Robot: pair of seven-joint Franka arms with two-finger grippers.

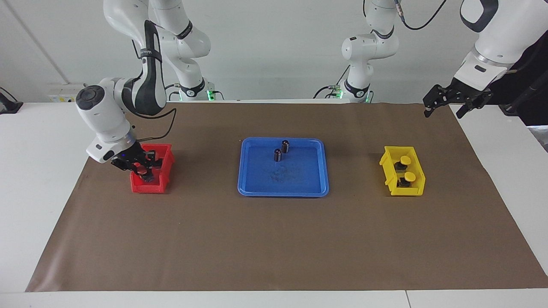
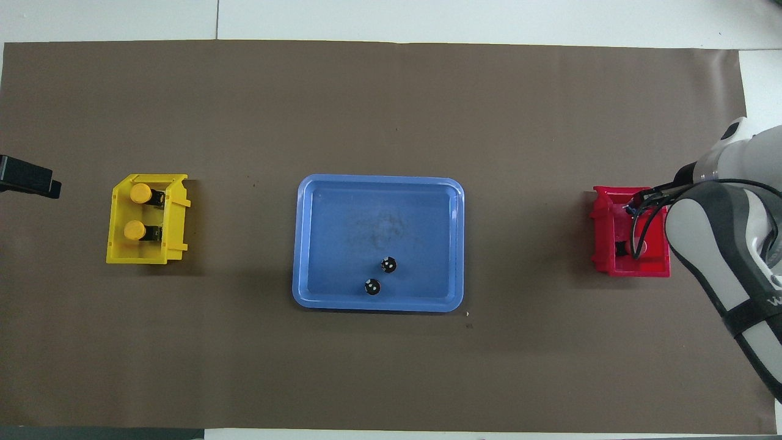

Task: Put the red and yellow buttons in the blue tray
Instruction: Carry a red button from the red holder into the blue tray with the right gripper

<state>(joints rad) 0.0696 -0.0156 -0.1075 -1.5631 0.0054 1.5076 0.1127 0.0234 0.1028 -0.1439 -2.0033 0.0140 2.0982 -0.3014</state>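
My right gripper (image 1: 141, 170) is down inside the small red bin (image 1: 166, 167), at the right arm's end of the table. Its fingers are shut on a red button (image 1: 140, 172), whose cap shows between the fingertips. In the overhead view the right arm covers part of the red bin (image 2: 602, 238). Two yellow buttons (image 1: 405, 160) (image 1: 410, 176) sit in the yellow bin (image 1: 387, 164) at the left arm's end, and they show from above too (image 2: 140, 193) (image 2: 134, 230). The blue tray (image 1: 282, 193) (image 2: 366, 220) lies mid-table. My left gripper (image 1: 443, 113) waits open, raised over the mat's edge at its end of the table.
Two dark capless cylinders (image 1: 285, 146) (image 1: 278, 155) stand in the tray's part nearer the robots, seen from above as dark cylinders (image 2: 388, 264) (image 2: 372, 286). A brown mat (image 1: 274, 239) covers the table, with bare mat between the tray and each bin.
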